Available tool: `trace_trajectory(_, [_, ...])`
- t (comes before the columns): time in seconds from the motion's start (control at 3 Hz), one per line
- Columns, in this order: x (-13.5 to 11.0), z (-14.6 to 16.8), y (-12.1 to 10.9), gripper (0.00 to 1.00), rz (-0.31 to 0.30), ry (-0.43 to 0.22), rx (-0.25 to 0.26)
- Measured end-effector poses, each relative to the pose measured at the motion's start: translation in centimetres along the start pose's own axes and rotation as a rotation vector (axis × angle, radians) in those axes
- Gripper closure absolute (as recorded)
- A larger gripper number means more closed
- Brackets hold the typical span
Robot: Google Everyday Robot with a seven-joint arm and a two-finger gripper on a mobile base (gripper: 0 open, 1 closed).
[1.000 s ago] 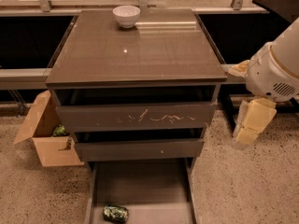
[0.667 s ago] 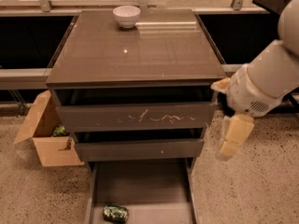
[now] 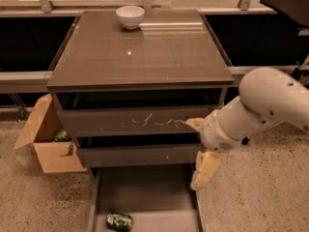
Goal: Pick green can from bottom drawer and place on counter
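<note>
The green can lies on its side on the floor of the pulled-out bottom drawer, near its front left. The counter is the glossy grey-brown top of the cabinet. My gripper hangs from the white arm at the right front of the cabinet, over the right edge of the bottom drawer. It is up and to the right of the can, apart from it, and holds nothing.
A white bowl stands at the back of the counter. The upper drawers are slightly ajar; one front is scratched. An open cardboard box with a green item sits on the floor at the left.
My arm and gripper have moved left and down, from beside the cabinet's right side to the right edge of the open bottom drawer. The can has not moved.
</note>
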State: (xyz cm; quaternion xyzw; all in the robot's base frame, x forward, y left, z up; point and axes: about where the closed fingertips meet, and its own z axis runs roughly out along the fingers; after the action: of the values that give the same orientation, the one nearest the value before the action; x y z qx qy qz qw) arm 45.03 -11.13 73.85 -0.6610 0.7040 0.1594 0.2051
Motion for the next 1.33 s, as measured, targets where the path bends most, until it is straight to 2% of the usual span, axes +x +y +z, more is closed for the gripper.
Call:
trace_trajectory(0.33, [0.1, 4.6, 0.3, 0.0, 0.008, -0.052, -0.047])
trace_trajectory(0.67, [0.1, 4.6, 0.3, 0.0, 0.008, -0.052, -0.047])
trace_trajectory(1.0, [1.2, 8.2, -0.7, 0.0, 0.002, -0.058, -0.054])
trace_trajectory(1.33, [2.3, 13.4, -1.4, 0.0, -0.021, -0.07, -0.063])
